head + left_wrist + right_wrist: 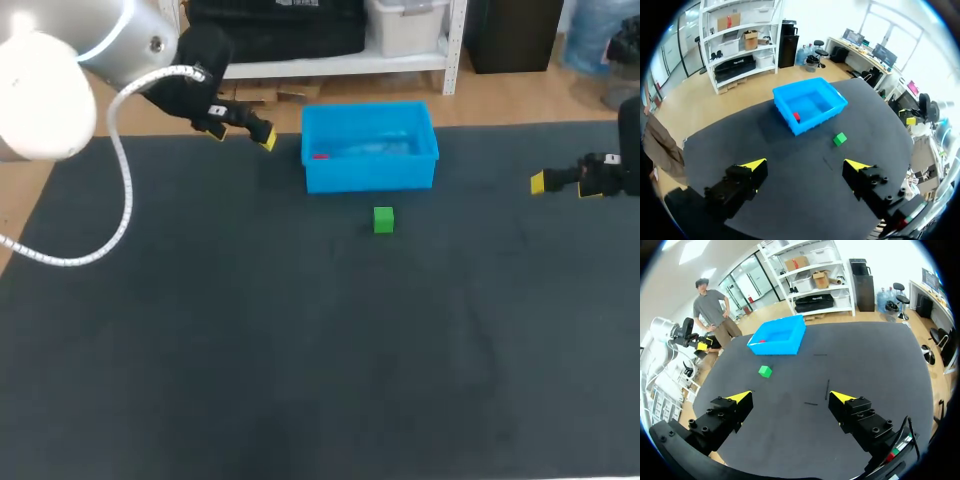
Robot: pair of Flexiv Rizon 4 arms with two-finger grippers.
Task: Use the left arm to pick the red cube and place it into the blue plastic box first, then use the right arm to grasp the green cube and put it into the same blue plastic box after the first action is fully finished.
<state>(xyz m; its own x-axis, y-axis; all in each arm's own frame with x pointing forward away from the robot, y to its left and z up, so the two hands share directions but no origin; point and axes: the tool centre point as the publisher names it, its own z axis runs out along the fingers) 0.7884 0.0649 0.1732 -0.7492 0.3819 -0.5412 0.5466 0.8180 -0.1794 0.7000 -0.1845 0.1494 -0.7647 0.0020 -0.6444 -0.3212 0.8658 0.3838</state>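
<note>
While the left hand [806, 166] hangs wide open and empty over the tabletop's [250, 350] far edge, left of the blue plastic box [370, 178], the right hand [790, 396] is spread just as wide at the right edge, holding nothing. Red cube [320, 155] sits inside the box, at its left end. Green cube [384, 220] lies on the tabletop just in front of the box, not touching it.

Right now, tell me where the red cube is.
In the head view the red cube lies inside the blue box, at its left end. The green cube sits outside it.
</note>
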